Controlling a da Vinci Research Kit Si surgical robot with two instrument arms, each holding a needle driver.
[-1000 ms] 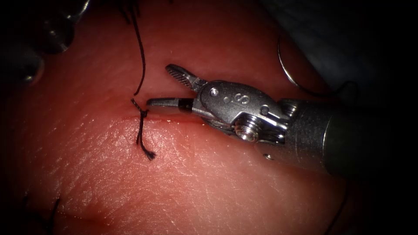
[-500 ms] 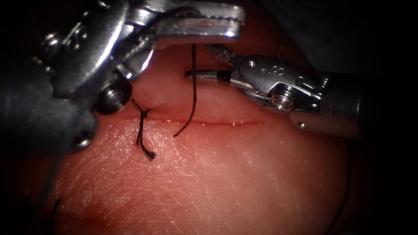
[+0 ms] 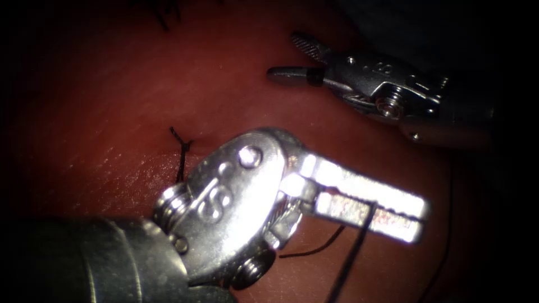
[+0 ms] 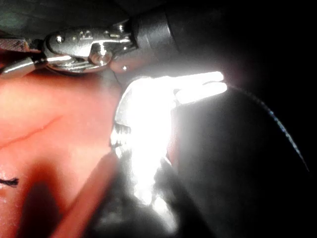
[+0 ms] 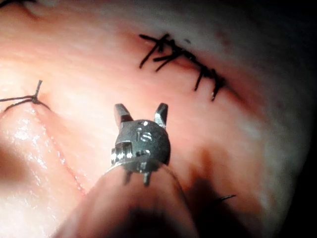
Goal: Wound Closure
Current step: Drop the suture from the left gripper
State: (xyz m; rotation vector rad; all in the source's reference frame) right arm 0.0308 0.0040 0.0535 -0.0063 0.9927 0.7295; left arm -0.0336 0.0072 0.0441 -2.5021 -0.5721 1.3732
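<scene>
Left tool (image 3: pixel 415 216) low over the tissue (image 3: pixel 112 112), jaws clamped on the thread (image 3: pixel 359 235), which hangs down from them. Half a second ago it was up at the top left with the strand dangling over the cut; now it has swung down and right. Right tool (image 3: pixel 289 56) has drawn back up and right, jaws apart, holding nothing. Knotted stitch (image 3: pixel 182 148) sits on the cut, left of both. Needle not seen.
</scene>
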